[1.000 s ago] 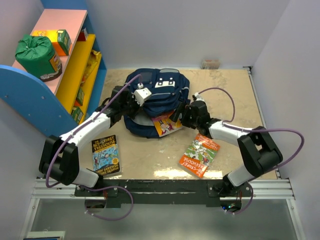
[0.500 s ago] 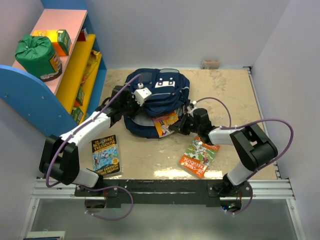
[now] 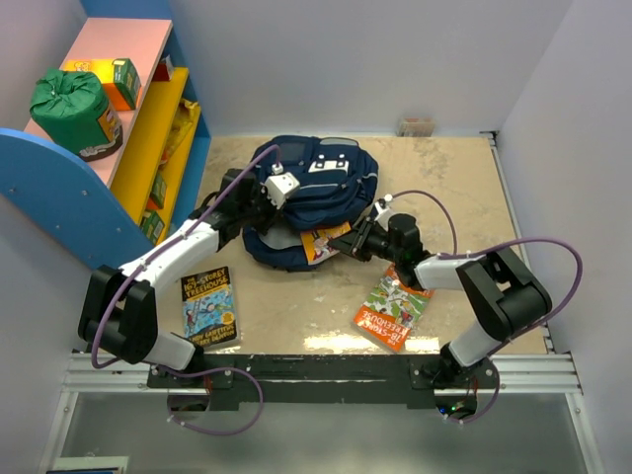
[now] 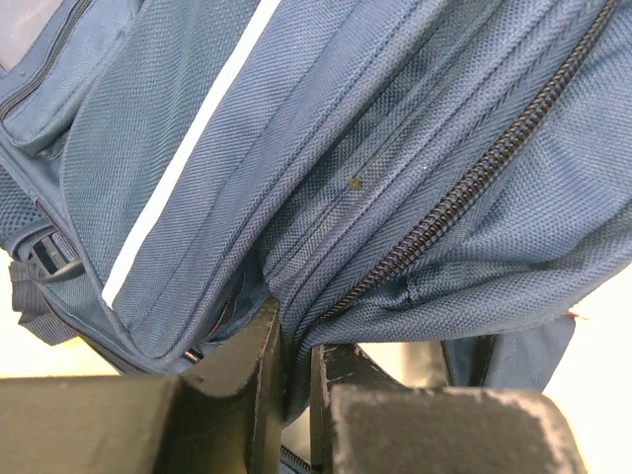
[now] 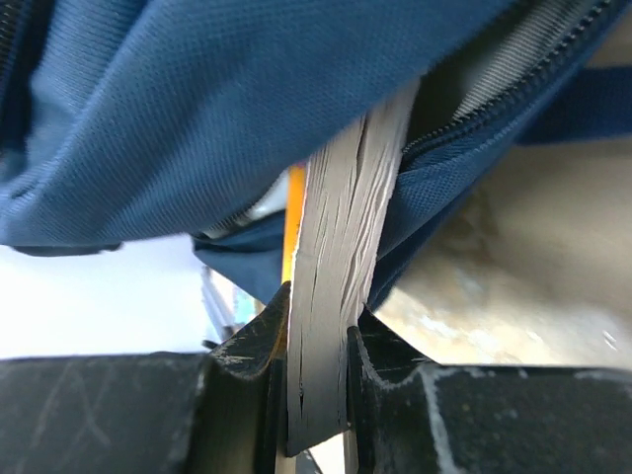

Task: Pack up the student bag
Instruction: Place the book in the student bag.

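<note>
The student bag [image 3: 314,190], navy blue with white patches, lies at the middle back of the table. My left gripper [image 3: 269,200] is shut on a fold of its fabric beside the zip [image 4: 464,188], holding the upper flap up; the left gripper [image 4: 294,355] pinches that cloth tightly. An orange-covered book [image 3: 322,242] sticks out of the bag's opening. My right gripper [image 3: 357,241] is shut on that book's outer edge. In the right wrist view the book's page block [image 5: 336,267] stands between the right gripper [image 5: 318,331] and runs in under the bag [image 5: 197,109].
A green-and-orange book [image 3: 395,307] lies on the table by the right arm. A blue book [image 3: 208,306] lies front left. The coloured shelf [image 3: 148,128] at the left holds a green sack [image 3: 72,107] and a box [image 3: 123,81]. A small object [image 3: 416,126] sits at the back wall.
My right gripper dropped beside the orange book and went from open to shut on its edge. The book has slid slightly further under the bag flap. The left arm has held still.
</note>
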Available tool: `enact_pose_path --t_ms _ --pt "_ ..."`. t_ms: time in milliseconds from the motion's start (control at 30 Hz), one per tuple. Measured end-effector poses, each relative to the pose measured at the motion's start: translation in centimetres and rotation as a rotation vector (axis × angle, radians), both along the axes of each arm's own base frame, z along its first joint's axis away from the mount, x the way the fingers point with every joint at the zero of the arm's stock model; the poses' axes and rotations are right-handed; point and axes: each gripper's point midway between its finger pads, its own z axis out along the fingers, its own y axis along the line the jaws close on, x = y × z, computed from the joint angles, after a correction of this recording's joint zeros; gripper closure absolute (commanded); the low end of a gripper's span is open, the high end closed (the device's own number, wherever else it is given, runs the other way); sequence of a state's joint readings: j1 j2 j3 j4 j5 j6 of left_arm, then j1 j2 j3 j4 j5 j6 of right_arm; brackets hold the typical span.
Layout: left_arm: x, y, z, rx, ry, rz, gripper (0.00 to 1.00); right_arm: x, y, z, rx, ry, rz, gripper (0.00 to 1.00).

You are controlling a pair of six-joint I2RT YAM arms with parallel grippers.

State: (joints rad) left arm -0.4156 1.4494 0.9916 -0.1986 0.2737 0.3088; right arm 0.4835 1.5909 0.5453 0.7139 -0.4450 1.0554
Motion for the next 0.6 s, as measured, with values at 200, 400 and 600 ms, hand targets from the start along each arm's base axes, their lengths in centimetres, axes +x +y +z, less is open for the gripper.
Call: enact_pose_path --t_ms 200,400,600 --pt "0.4 -0.1 0.6 -0.002 -0.019 -0.001 1.00 1.5 1.5 0.1 0.102 -0.007 -0.023 1.00" --pt "0.4 0.0 0.6 0.011 -0.026 -0.013 1.00 3.4 3.0 0.1 0.189 0.008 -0.077 1.00" --pt "0.2 0.0 0.5 0.023 -0.025 -0.030 1.00 4.4 4.2 0.1 0.188 -0.001 -0.172 1.00"
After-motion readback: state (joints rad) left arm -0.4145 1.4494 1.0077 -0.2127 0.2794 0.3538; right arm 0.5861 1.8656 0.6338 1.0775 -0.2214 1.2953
